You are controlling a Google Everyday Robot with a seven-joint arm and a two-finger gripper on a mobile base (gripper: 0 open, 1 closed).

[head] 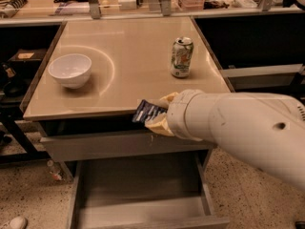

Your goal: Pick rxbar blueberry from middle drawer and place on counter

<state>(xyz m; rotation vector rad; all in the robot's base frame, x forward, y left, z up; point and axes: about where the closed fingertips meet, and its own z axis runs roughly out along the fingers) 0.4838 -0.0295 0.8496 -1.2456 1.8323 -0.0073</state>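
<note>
Stage: the transfer from drawer to worktop, judged roughly halfway; the pick looks done and the placing is not yet done
Done so far: the rxbar blueberry [145,111] is out of the middle drawer [143,187] and up in the air; the drawer stands pulled out below, and the floor that shows is bare
Left to do: carry the bar further in over the worktop [128,51], lower it onto the beige surface, let go and draw away; closing the drawer is no part of the task as worded
End effector: the end effector [156,114] sits at the front edge of the worktop, right of its middle, at the tip of the thick white arm [238,123] that comes in from the right; its yellowish fingers [167,100] are drawn close, one above and one below the bar's right end, so it is clamped on the wrapper rather than spread
Bar position: dark wrapper tilted, its free end pointing left; it overlaps the worktop's brown front lip and lies above the closed drawer front [109,146]; whether it is already over the surface or just in front of it cannot be told
Landing room: the white bowl [70,69] is well to the left and the drink can [181,56] stands behind the end effector; the stretch between them near the front edge looks free
Risk, as a judgement: a release too near the lip could send the bar back into the open drawer
</note>
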